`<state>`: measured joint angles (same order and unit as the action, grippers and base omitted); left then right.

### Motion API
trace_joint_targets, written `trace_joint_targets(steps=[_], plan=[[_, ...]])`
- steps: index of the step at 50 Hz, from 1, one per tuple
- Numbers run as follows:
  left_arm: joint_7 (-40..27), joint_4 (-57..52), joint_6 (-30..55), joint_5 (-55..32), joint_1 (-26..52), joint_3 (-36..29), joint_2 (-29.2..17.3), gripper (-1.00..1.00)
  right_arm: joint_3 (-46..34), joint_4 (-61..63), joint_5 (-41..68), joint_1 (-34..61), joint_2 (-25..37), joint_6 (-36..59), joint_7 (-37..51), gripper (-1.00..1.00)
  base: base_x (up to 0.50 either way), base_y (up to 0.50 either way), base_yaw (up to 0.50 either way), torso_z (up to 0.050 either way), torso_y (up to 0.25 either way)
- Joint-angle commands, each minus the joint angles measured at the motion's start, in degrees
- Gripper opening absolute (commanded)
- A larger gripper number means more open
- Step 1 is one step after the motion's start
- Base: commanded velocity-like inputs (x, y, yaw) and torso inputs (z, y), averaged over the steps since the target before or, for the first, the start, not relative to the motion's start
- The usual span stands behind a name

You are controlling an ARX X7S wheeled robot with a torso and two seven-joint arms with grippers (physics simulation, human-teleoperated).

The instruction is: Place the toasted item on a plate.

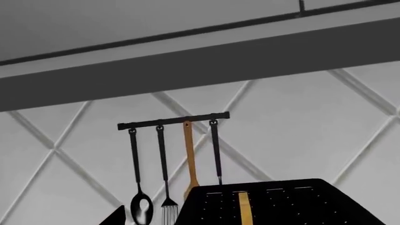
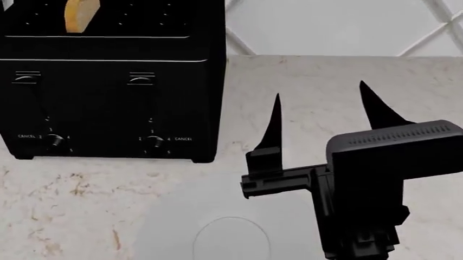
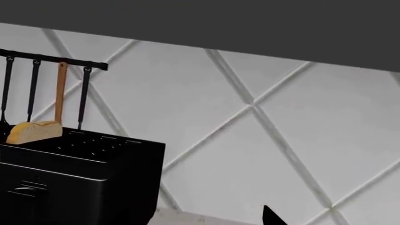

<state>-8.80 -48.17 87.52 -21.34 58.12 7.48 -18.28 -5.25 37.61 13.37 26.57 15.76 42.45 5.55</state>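
Observation:
The toasted item (image 2: 79, 15), a tan-crusted bread slice, stands in the second slot from the left of the black toaster (image 2: 108, 92). In the right wrist view the slice (image 3: 34, 131) juts above the toaster (image 3: 75, 178). The left wrist view shows it edge-on (image 1: 245, 208). The pale grey plate (image 2: 181, 208) lies on the counter in front of the toaster. My right gripper (image 2: 320, 92) hovers open and empty over the plate's right part, to the right of the toaster. Only one fingertip (image 1: 115, 216) of my left gripper (image 1: 200, 221) shows, set far off centre, so it is open, beside the toaster top.
The speckled stone counter (image 2: 340, 70) runs to a diamond-tiled wall (image 3: 250, 117). A rail of hanging utensils (image 1: 174, 121) is on the wall behind the toaster, under a dark cabinet underside (image 1: 187, 65). The toaster's levers and dials (image 2: 152, 141) face me.

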Motion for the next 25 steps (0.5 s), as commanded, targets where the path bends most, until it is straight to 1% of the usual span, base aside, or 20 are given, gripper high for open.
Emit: trace_joint_targets(steps=[1,3,10,25], plan=[[-5.0,-0.7,2.4,-8.2,2.1,2.2,-1.7,1.00,0.1,0.3,0.4,-0.7,0.1,-0.4,0.3,1.00,0.20,0.02,0.00,0.000,0.000],[-7.6,-0.5,2.3,-11.7,2.2,2.7,-2.3,1.00,0.1,-0.1,0.3,-0.8,0.1,-0.8,0.4,1.00,0.20,0.02,0.00,0.000,0.000],[-12.8,-0.2,2.2,-19.0,2.5,4.1,-3.9,1.00,-0.2,-0.2,0.4,-0.7,0.1,-0.9,0.6,1.00,0.20,0.02,0.00,0.000,0.000],[-18.1,1.1,1.9,-25.5,3.7,4.5,-5.2,1.00,-0.4,-0.2,1.0,0.1,0.4,-0.5,0.7,1.00,0.20,0.02,0.00,0.000,0.001]])
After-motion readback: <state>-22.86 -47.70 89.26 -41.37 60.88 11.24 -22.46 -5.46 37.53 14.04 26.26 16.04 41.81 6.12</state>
